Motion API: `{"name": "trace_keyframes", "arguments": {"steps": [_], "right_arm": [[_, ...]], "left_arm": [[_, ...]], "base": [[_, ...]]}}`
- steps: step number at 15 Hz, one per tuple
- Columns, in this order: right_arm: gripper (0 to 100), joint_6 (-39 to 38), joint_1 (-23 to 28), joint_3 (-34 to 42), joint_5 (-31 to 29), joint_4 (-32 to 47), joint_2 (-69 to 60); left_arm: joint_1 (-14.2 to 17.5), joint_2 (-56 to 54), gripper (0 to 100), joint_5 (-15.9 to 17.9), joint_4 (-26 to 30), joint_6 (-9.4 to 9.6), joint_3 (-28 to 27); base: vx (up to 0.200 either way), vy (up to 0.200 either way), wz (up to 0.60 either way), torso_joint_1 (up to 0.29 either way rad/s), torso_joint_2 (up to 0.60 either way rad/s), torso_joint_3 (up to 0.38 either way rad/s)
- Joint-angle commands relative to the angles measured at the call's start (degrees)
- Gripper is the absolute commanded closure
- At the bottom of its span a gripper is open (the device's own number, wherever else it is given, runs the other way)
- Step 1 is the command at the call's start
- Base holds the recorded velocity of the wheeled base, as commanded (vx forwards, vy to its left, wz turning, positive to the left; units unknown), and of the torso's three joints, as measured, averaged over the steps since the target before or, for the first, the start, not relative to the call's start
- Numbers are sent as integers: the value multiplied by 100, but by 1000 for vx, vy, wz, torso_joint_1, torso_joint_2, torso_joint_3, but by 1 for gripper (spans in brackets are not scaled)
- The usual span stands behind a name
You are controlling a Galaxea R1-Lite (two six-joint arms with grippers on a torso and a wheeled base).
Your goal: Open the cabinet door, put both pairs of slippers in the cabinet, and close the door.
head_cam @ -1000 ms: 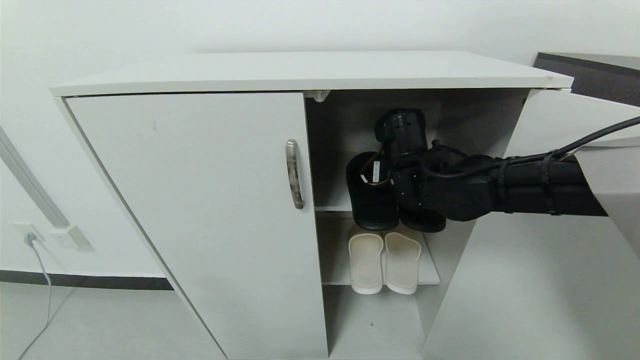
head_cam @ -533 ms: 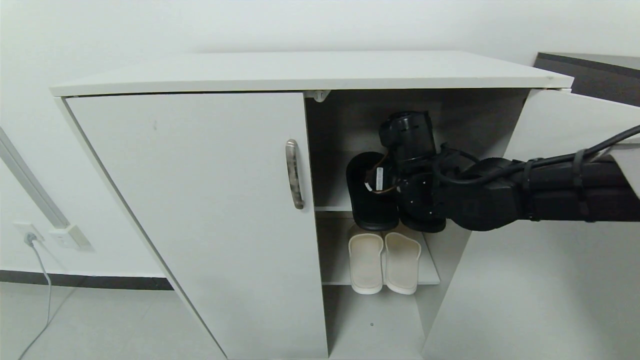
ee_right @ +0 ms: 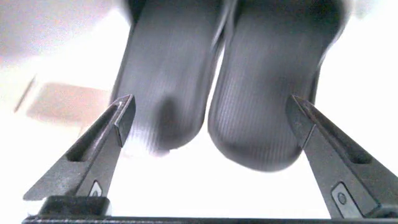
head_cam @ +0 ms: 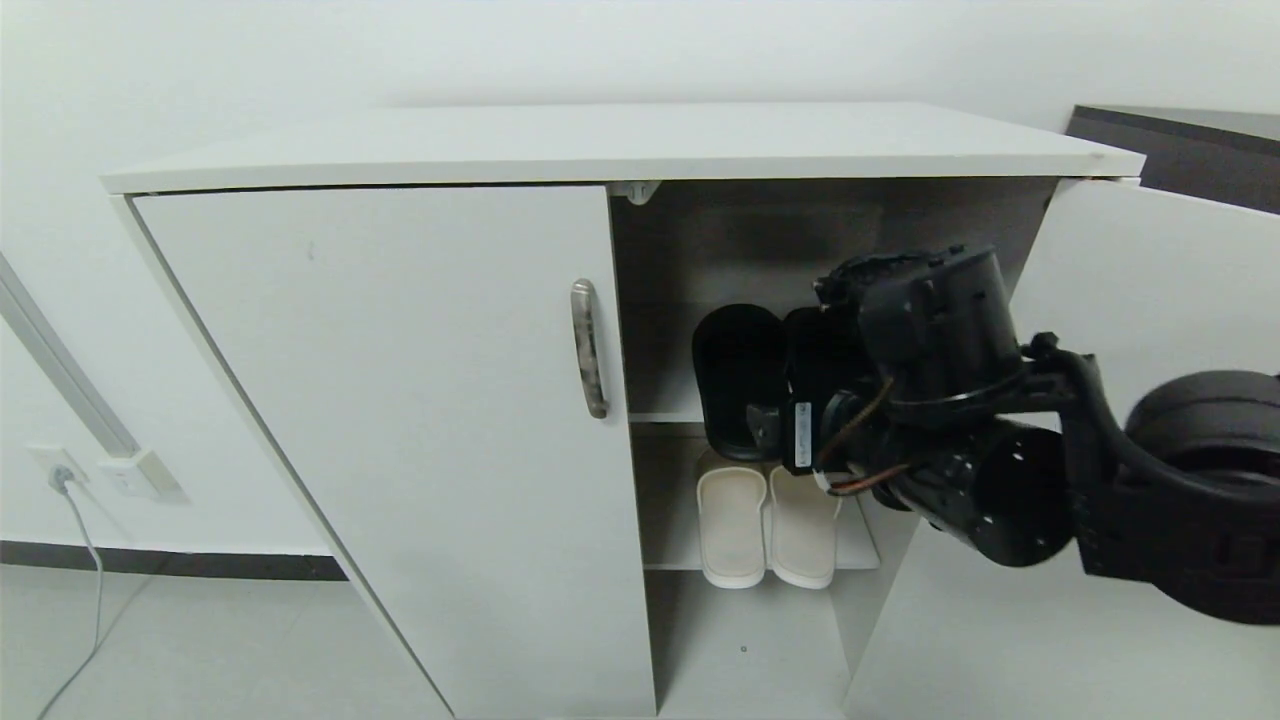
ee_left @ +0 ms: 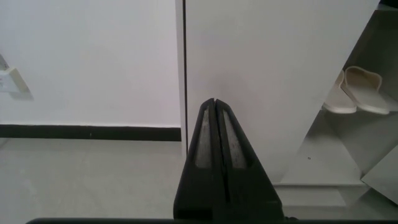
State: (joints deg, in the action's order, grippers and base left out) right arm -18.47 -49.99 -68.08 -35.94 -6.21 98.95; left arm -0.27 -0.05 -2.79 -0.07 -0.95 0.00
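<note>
White wall and grey floor surround a white cabinet [head_cam: 600, 140] with two doors. One door [head_cam: 400, 420], on the robot's left, is shut and carries a metal handle [head_cam: 589, 348]. The other door [head_cam: 1150, 290] stands swung out to the right.

Two pairs of slippers lie inside, four in all. The black slippers [head_cam: 738, 370] sit side by side on the upper shelf, their near ends just over its front edge. The white slippers [head_cam: 765, 525] sit side by side on the shelf below.

From the head view, the right arm [head_cam: 940, 400] is in front of the opening and covers much of the right-hand black slipper. The right wrist view looks past that arm straight at the black pair. The right gripper [ee_right: 211, 102] is spread wide there, a finger to either side of the pair, and touches neither slipper. The left gripper [ee_left: 214, 106] is pressed closed with nothing in it, low in front of the shut door. Its view takes in the white pair from the side.

One wall socket [head_cam: 55, 465] with a cable hanging from it sits left of the cabinet, above a dark skirting strip [head_cam: 170, 560].
</note>
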Motion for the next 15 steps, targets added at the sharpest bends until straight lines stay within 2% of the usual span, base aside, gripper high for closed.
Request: {"name": "trace_keyframes", "arguments": {"steps": [1,2,3,5,9,15], "right_arm": [[0,-25,-300,1008,263,-522,-746],[0,19,-353,1342,298,-979,-790],[100,71,-371,1544,298,-1322,-790],[100,221,-380,1693,430,-1621,-746],[100,221,-529,1922,711,-1656,-737],[100,247,-529,1983,693,-1753,-649]], "left_arm": [[0,5,100,-2,-1,-2,0],[0,5,100,-2,-1,-2,0],[0,5,100,-2,-1,-2,0],[0,5,100,-2,-1,-2,0],[0,5,100,15,-1,16,0],[0,5,100,24,-1,7,0]], "base": [[0,0,0,0,0,0],[0,0,0,0,0,0],[0,0,0,0,0,0],[0,0,0,0,0,0],[0,0,0,0,0,0],[0,0,0,0,0,0]]}}
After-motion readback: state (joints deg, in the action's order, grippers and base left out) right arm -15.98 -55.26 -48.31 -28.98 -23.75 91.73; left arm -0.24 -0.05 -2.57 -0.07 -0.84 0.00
